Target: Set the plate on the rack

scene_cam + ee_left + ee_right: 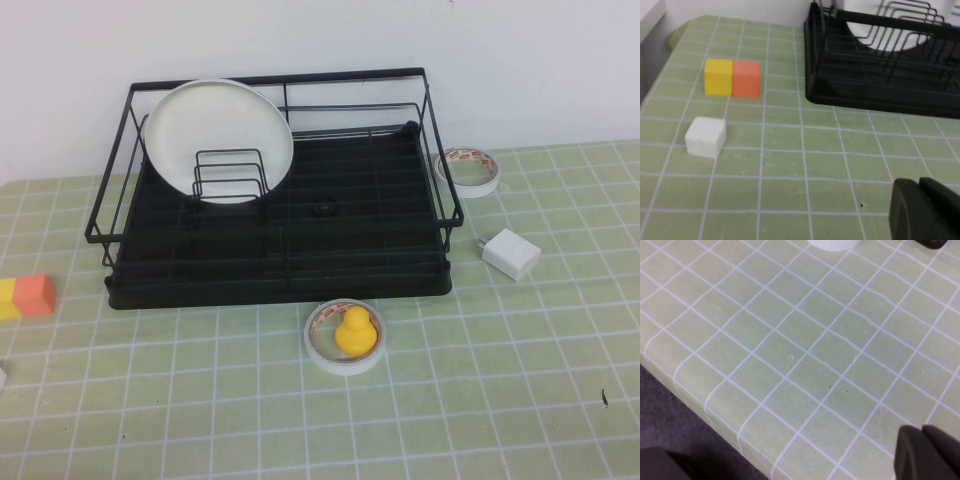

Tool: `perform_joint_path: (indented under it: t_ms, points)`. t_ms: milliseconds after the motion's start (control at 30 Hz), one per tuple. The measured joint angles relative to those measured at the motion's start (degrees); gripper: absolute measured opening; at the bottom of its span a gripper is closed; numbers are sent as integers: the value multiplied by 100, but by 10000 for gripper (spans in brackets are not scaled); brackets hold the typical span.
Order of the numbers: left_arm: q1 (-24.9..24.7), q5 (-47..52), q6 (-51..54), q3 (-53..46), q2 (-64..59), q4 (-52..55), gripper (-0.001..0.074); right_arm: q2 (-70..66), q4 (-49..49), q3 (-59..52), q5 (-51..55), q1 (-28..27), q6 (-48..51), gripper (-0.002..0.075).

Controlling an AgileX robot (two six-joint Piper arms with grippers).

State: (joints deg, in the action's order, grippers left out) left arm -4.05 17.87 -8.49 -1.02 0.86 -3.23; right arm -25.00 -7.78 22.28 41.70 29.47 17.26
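The white plate (218, 135) stands on edge in the left part of the black wire rack (280, 285), leaning behind the upright loop dividers. In the left wrist view the rack (880, 95) is at the far side with a bit of the plate (900, 42) behind the wires. Neither gripper shows in the high view. My left gripper (920, 210) is shut and empty, high over the mat, well short of the rack's left front corner. My right gripper (922, 452) is shut and empty over the mat near the table's edge.
A yellow and orange block (27, 296) and a white cube (705, 136) lie left of the rack. A tape ring with a yellow duck (345, 335) sits in front of it. Another tape ring (468, 170) and a white charger (511, 252) lie to its right.
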Motion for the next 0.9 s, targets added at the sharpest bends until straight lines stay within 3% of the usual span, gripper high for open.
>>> perform_joint_path:
  t_ms: [267,900]
  points:
    - [-5,12,965,0,0,-416,-1,0,0,0,2,0,0,0]
    - [-5,20,1012,0,0,-416,-1,0,-10,0,2,0,0,0]
